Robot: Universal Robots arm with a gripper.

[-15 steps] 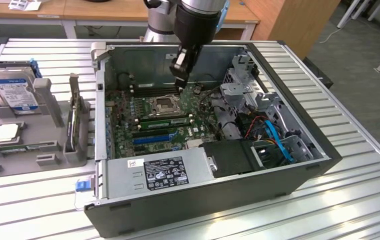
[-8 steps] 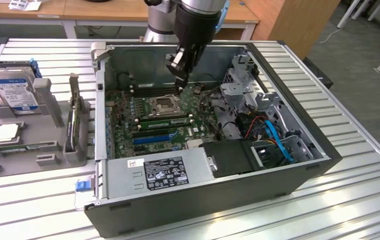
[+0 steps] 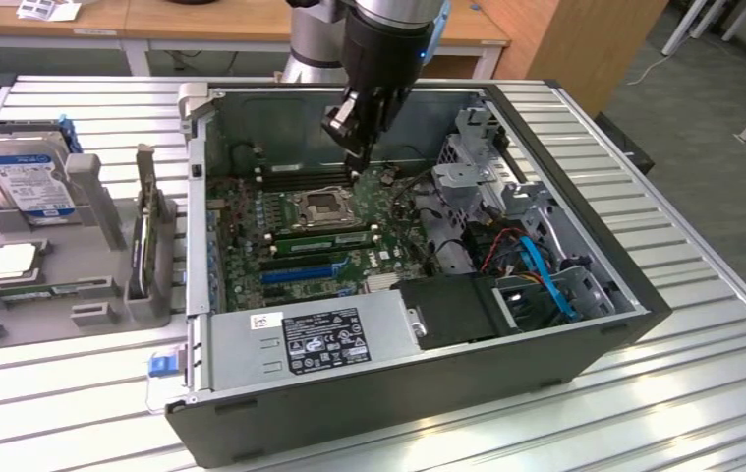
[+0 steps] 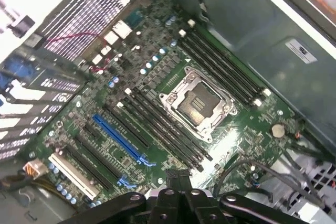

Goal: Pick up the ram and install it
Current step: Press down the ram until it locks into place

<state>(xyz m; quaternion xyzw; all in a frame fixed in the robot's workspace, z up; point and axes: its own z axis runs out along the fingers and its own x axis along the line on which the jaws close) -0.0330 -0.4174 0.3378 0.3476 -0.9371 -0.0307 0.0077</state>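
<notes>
A long green circuit-board stick, the ram (image 3: 325, 237), stands on edge in a memory slot just beside the CPU socket (image 3: 321, 206) on the motherboard inside the open computer case (image 3: 412, 393). My gripper (image 3: 354, 149) hangs over the back part of the motherboard, above the far black memory slots (image 3: 301, 175) and apart from the ram. Its fingertips (image 4: 178, 181) are shut together with nothing between them. The wrist view looks down on the empty CPU socket (image 4: 197, 103), with black slots (image 4: 223, 69) on both sides of it.
A grey fixture (image 3: 97, 295) on the exterior view's left holds a hard drive (image 3: 26, 177), a CPU chip (image 3: 12, 261) and a flat green strip (image 3: 45, 291). The case also holds a power supply (image 3: 314, 339), drive cages (image 3: 478, 167) and a blue cable (image 3: 544, 280).
</notes>
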